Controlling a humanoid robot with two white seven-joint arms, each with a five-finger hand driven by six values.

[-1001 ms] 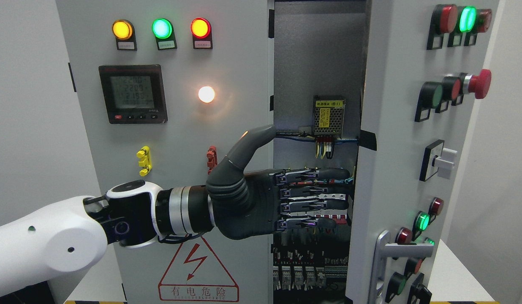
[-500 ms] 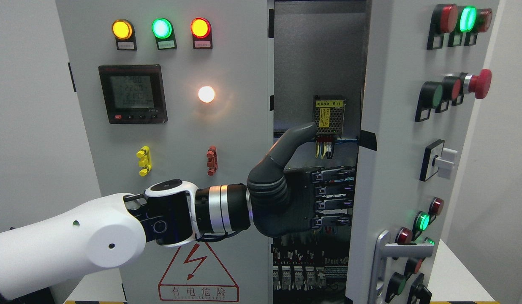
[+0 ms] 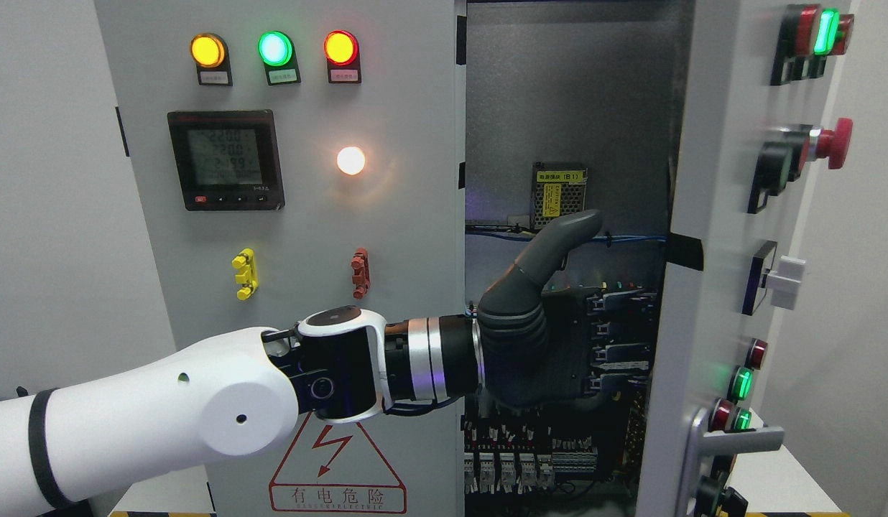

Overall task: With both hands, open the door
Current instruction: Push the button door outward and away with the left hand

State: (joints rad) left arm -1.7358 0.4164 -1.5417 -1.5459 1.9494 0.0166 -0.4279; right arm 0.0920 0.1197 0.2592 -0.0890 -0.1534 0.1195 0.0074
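Right-hand cabinet door (image 3: 710,237) stands ajar at the picture's right, the left hand (image 3: 559,345) reaching behind its inner edge.

Tall and upright, the door swings outward, its button face turned rightward and seen at a steep slant; its handle (image 3: 731,439) sits low, partly cut off by the bottom edge. Thumb (image 3: 552,248) raised, the left hand's fingers (image 3: 620,352) extend to the door edge, their tips hidden behind it, so grip cannot be told. The left door (image 3: 293,237) stays closed, and wiring (image 3: 530,459) shows in the dark gap.
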